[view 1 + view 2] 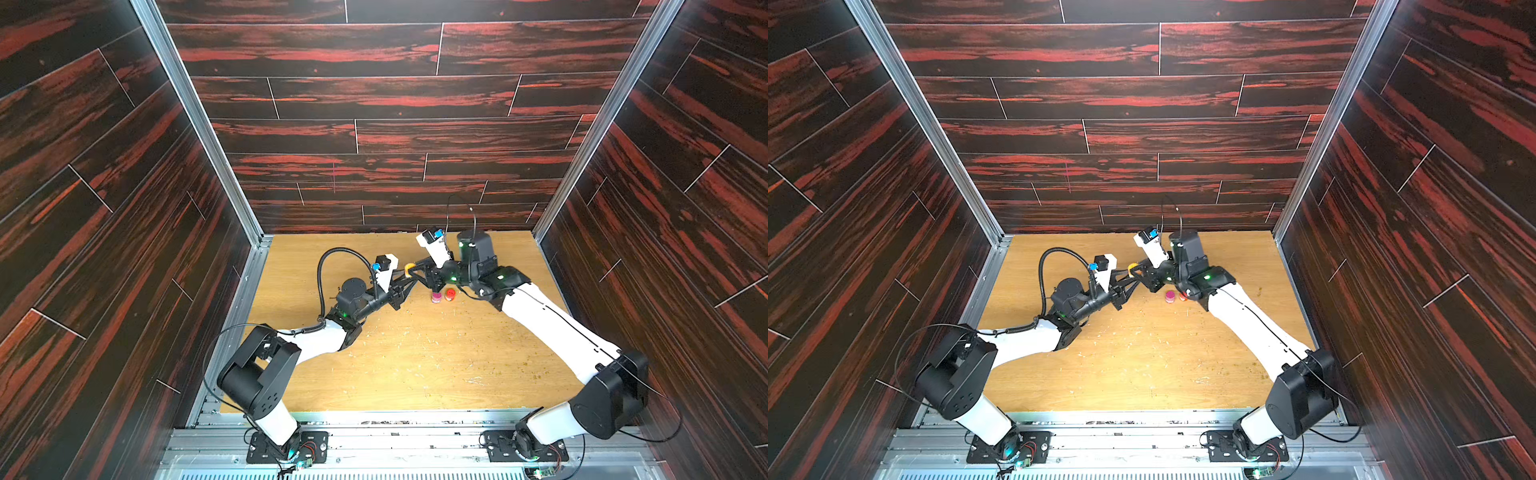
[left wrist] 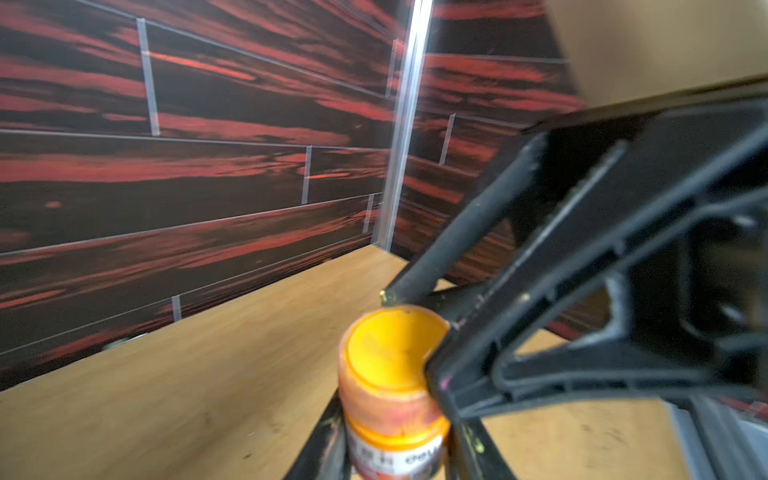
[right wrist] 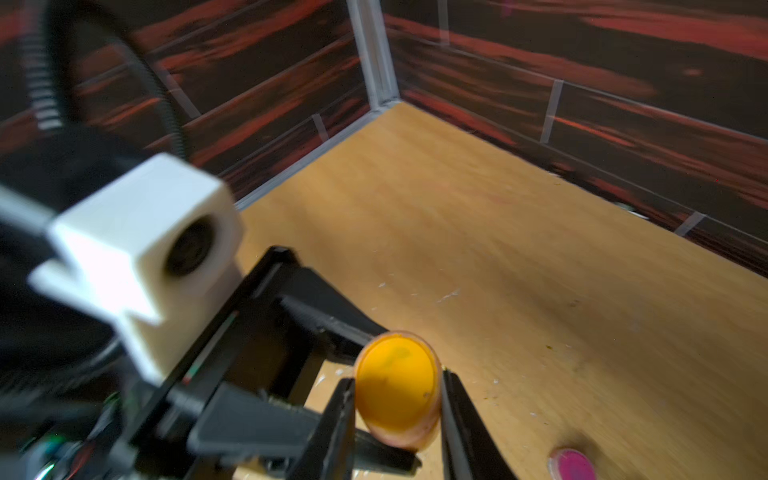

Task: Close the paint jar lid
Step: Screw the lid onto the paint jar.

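Left wrist view: you've got left gripper clamped on small yellow plastic paint jar, held above the desk; right gripper pinching its round yellow lid; white label print blurred, unreadable.

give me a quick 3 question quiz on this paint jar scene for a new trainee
1. What does the right end effector clamp? A a brush; B the yellow lid; C nothing.
2. True or false: the left end effector is open and empty.
3. Which colour is the jar standing beside the red jar on the table?
Key: 1 B. 2 False, it is shut on the yellow jar. 3 The pink jar.
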`<state>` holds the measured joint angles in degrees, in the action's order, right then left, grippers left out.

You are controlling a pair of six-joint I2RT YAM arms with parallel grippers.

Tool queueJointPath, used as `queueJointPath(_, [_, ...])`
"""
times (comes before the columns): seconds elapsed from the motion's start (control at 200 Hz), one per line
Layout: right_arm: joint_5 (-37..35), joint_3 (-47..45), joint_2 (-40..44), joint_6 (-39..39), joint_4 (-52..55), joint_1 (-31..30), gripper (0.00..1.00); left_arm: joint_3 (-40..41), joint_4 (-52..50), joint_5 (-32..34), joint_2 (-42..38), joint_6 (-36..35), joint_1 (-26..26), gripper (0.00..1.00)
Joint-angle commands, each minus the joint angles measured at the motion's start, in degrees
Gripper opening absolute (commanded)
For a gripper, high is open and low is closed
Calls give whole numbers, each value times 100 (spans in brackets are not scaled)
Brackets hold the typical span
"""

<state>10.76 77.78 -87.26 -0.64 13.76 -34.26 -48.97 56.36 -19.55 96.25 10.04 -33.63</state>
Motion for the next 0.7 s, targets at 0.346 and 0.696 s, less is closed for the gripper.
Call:
queueJointPath(0.346, [-1944, 266, -45, -1310, 237, -1048, 41, -387, 94, 849, 0, -625, -236, 24])
queueJointPath(0.696, [243, 856, 782, -212, 1961, -116, 68, 350, -37, -23, -770, -317, -214, 24])
